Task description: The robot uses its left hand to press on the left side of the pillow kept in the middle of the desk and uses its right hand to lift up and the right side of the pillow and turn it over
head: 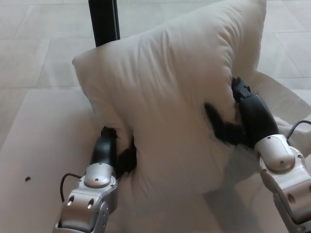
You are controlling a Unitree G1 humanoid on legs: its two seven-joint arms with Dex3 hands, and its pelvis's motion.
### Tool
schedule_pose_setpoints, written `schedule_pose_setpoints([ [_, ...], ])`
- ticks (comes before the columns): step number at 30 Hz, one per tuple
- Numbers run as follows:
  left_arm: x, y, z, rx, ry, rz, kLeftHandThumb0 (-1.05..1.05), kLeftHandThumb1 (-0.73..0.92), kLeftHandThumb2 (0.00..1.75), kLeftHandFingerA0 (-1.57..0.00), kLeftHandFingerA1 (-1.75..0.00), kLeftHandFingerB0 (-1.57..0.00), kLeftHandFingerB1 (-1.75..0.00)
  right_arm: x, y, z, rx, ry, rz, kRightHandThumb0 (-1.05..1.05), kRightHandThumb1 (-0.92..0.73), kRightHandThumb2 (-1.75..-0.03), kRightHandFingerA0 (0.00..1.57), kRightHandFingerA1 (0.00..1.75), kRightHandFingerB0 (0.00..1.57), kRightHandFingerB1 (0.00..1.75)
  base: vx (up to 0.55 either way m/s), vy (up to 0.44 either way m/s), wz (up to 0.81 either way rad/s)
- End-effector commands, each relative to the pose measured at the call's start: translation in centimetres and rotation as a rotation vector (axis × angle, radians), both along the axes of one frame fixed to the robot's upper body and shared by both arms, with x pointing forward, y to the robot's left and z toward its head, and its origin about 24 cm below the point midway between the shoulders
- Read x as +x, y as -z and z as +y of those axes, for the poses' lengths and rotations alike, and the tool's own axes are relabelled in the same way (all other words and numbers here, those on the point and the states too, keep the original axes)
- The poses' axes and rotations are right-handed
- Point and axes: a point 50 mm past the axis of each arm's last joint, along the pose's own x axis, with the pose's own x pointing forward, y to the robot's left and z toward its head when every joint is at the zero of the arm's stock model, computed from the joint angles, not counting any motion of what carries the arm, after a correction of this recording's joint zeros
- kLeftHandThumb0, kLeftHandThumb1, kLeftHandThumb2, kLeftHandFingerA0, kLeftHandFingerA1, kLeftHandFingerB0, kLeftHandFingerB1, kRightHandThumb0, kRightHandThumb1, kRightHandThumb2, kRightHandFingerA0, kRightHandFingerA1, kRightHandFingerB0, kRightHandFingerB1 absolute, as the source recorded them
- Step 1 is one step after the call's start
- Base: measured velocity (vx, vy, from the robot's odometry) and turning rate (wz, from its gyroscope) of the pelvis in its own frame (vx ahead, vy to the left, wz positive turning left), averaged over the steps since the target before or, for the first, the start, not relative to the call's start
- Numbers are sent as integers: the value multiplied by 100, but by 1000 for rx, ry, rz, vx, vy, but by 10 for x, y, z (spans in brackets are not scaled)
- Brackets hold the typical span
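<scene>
I seem to be indoors in a plain room, perhaps a lab or office, since my pale desk (43, 141) stands on a floor of large grey tiles (43, 43) with a black upright post (103, 22) just behind it.

Plain cream pillow (165, 92), black fingers (216, 124), black post (103, 20).

Both arms end in glossy black hands: the left hand (112, 154) and the right hand (239, 124) each sit on a rounded black wrist shell. Behind that come silver metallic forearm casings with round joint caps and small dark screw holes. A thin black cable loops beside each forearm.
</scene>
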Motion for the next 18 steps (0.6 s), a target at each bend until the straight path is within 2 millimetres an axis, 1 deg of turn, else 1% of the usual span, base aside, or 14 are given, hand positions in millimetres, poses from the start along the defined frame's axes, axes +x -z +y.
schedule_pose_setpoints([
  [1,-25,28,-78,-159,245,98,-44,66,60,-42,-131,0,0,-29,51,106,-351,-615,292,-81,-58,-59,12,71,23,47,0,0,0],
  [2,-27,29,-82,-190,253,98,-49,65,59,-30,-118,0,0,-30,52,110,-354,-634,289,-80,-58,-59,14,66,23,49,0,0,0],
  [3,-29,34,-88,-204,261,95,-55,57,81,-16,-68,0,0,-33,52,115,-367,-657,286,-79,-44,-87,11,64,21,57,0,0,0],
  [5,-33,40,-93,-207,267,89,-54,67,58,-19,-88,0,0,-36,53,127,-373,-677,291,-81,-44,-86,15,70,22,58,0,0,0],
  [7,-33,40,-95,-221,267,84,-54,66,58,-10,-88,0,0,-37,52,130,-397,-694,278,-84,-46,-94,24,84,20,60,0,0,0],
  [8,-35,41,-100,-243,270,79,-56,56,81,-15,-70,0,0,-39,53,135,-430,-719,260,-84,-45,-94,15,78,27,63,0,0,0],
  [9,-35,43,-100,-247,272,77,-56,56,81,-15,-70,0,0,-40,53,138,-432,-723,260,-84,-45,-94,15,78,27,63,0,0,0],
  [10,-37,43,-102,-246,274,74,-69,51,79,-24,-78,0,0,-41,53,140,-443,-737,254,-85,-59,-58,10,91,23,59,0,0,0],
  [11,-40,43,-105,-245,276,69,-53,64,59,-31,-114,0,0,-44,52,145,-463,-759,246,-85,-59,-58,9,98,23,60,0,0,0],
  [13,-44,47,-105,-239,290,67,-53,66,59,-28,-118,0,0,-47,56,148,-481,-770,267,-82,-59,-57,10,96,22,58,0,0,0],
  [14,-46,48,-105,-236,295,65,-53,66,59,-28,-118,0,0,-48,58,148,-486,-775,273,-82,-59,-57,10,96,22,58,0,0,0],
  [15,-46,49,-104,-219,300,64,-57,58,82,-15,-64,0,0,-49,59,149,-486,-788,280,-81,-57,-58,8,95,23,57,0,0,0],
  [16,-48,52,-103,-197,308,66,-54,58,82,-16,-68,0,0,-50,63,148,-488,-808,293,-81,-43,-87,14,71,21,60,0,0,0],
  [18,-49,53,-104,-207,307,75,-68,53,80,-20,-75,0,0,-51,67,148,-493,-813,302,-80,-43,-87,11,68,22,62,0,0,0],
])
